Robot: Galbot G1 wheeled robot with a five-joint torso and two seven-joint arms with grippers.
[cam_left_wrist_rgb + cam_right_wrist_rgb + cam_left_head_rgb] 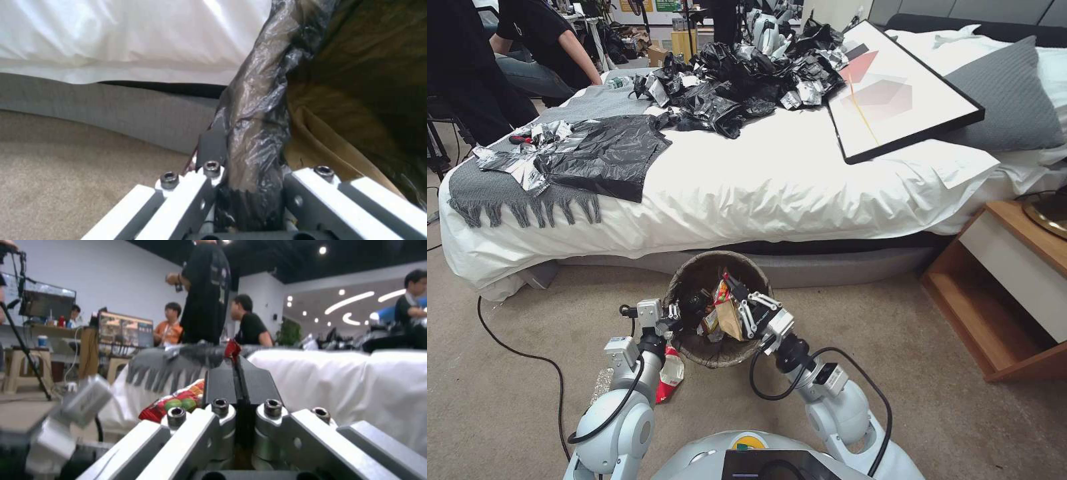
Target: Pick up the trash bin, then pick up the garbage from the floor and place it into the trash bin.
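The trash bin (694, 277), round with a dark liner, sits in front of me by the bed. My left gripper (675, 312) is shut on its near-left rim; in the left wrist view the lined rim (258, 110) is pinched between the fingers of this gripper (242, 160). My right gripper (732, 285) hovers over the bin's opening, shut on a red and yellow snack wrapper (727, 315). In the right wrist view the pads of the right gripper (237, 373) are closed on the wrapper (178, 403). More garbage lies inside the bin. A red and white wrapper (671, 377) lies on the floor beside my left arm.
The bed (774, 187) with white sheets stands right behind the bin, carrying black plastic sheets (607, 153) and a framed picture (894, 87). A wooden nightstand (1014, 293) stands on the right. A black cable (514, 347) runs across the carpet on the left.
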